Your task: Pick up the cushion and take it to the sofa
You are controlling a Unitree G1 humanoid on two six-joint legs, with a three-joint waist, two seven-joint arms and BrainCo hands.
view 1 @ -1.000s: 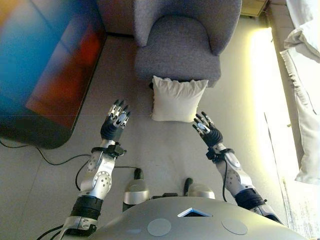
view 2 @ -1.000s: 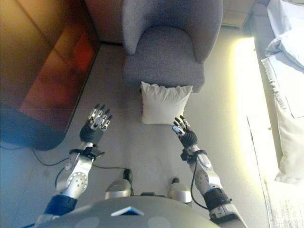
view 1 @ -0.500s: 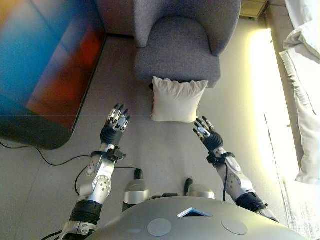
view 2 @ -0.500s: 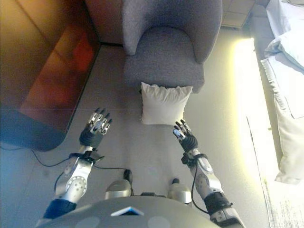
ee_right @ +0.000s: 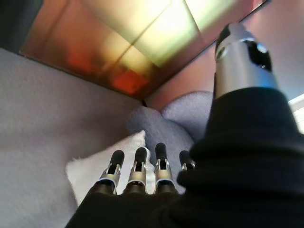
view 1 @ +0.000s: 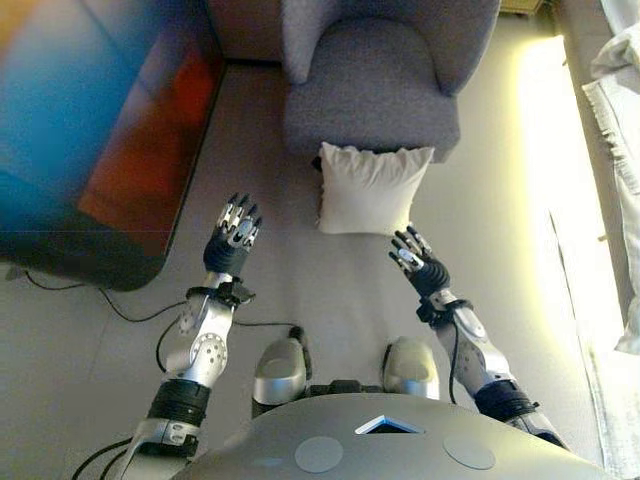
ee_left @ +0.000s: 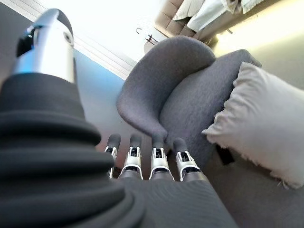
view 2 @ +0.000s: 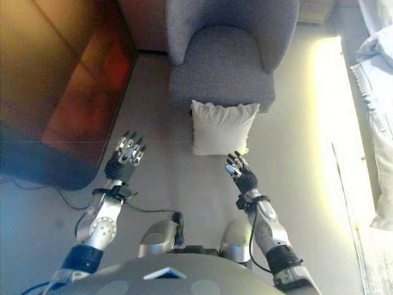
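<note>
A white cushion (view 1: 372, 188) stands on the floor, leaning against the front of a grey sofa chair (view 1: 378, 85). It also shows in the left wrist view (ee_left: 266, 123) and the right wrist view (ee_right: 102, 161). My left hand (view 1: 231, 240) is open and empty, raised above the floor to the left of the cushion. My right hand (view 1: 419, 264) is open and empty, just short of the cushion's lower right corner. Neither hand touches the cushion.
A large dark glossy cabinet (view 1: 90, 140) fills the left side. White bedding (view 1: 622, 120) lies along the right edge beside a bright strip of floor. Bare grey floor (view 1: 320, 290) lies between my hands and before the cushion.
The camera has moved, so the chair and cushion sit slightly to the right and higher. Both hands stay open at about the same spread.
</note>
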